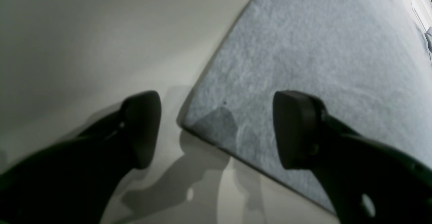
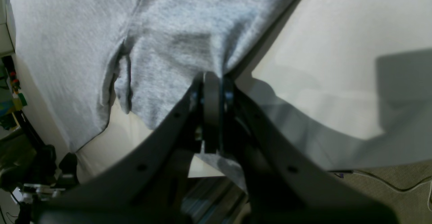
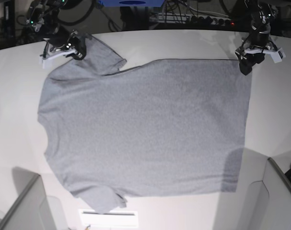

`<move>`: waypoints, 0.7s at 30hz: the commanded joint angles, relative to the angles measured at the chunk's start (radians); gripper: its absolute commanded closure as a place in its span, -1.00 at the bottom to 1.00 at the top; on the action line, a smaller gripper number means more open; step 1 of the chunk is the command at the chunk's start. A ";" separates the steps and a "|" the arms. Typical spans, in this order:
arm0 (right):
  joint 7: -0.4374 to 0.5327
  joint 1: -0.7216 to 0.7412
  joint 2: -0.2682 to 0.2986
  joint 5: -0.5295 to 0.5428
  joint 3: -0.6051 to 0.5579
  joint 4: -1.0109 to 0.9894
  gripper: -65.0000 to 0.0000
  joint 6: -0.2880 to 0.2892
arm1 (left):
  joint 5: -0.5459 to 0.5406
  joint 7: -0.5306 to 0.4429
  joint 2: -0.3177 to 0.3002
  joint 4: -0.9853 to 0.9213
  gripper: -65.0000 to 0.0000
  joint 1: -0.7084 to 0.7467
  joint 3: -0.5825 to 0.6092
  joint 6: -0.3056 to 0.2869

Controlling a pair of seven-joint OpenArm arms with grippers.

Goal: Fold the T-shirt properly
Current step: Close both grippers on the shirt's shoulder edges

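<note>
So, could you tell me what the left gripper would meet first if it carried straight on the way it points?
Most likely the corner of the T-shirt: the open left gripper has that corner between its fingertips, lying on the table. How much height remains is unclear.

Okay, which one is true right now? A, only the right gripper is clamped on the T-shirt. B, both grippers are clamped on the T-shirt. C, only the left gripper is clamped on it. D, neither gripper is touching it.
A: the right gripper is shut on the T-shirt at its sleeve, while the left gripper hangs open over a hem corner.
</note>
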 commanded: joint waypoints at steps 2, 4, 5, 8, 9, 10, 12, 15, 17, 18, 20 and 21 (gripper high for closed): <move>-0.008 -0.008 0.006 -0.025 0.003 0.010 1.00 -0.004 | -0.011 0.054 -0.006 0.010 -0.17 -0.010 0.004 -0.010; -0.008 -0.008 0.008 -0.025 0.006 0.010 1.00 -0.004 | -0.011 0.096 -0.006 0.010 0.11 -0.032 0.001 -0.010; -0.008 -0.008 0.008 -0.025 0.006 0.010 1.00 -0.004 | -0.011 0.105 -0.006 0.010 0.21 -0.038 0.001 -0.010; -0.007 -0.008 0.008 -0.025 0.007 0.010 1.00 -0.004 | -0.011 0.106 -0.006 0.005 0.40 -0.043 0.002 -0.010; -0.007 -0.008 0.008 -0.025 0.007 0.010 1.00 -0.004 | -0.011 0.106 -0.006 0.005 0.45 -0.044 0.002 -0.010; -0.007 -0.011 0.008 -0.025 0.007 0.012 1.00 -0.004 | -0.011 0.106 -0.006 0.008 0.51 -0.044 0.001 -0.010; -0.007 -0.014 0.008 -0.025 0.009 0.035 1.00 -0.004 | -0.011 0.106 -0.006 0.011 0.77 -0.035 0.001 -0.010; -0.007 -0.038 0.003 -0.025 0.009 0.107 1.00 -0.004 | -0.009 0.106 -0.019 0.011 1.00 -0.027 0.002 -0.010; -0.007 -0.044 0.002 -0.023 0.009 0.150 1.00 -0.004 | -0.009 0.106 -0.036 0.011 1.00 -0.012 0.010 -0.010; -0.007 -0.055 0.002 -0.023 0.009 0.167 1.00 -0.004 | -0.009 0.105 -0.039 0.011 1.00 -0.010 0.010 -0.010; -0.007 -0.066 0.002 -0.023 0.009 0.191 1.00 -0.004 | -0.009 0.103 -0.043 0.013 1.00 -0.004 0.004 -0.010; -0.007 -0.069 0.000 -0.023 0.009 0.199 1.00 -0.004 | -0.009 0.103 -0.043 0.024 1.00 -0.003 0.001 -0.010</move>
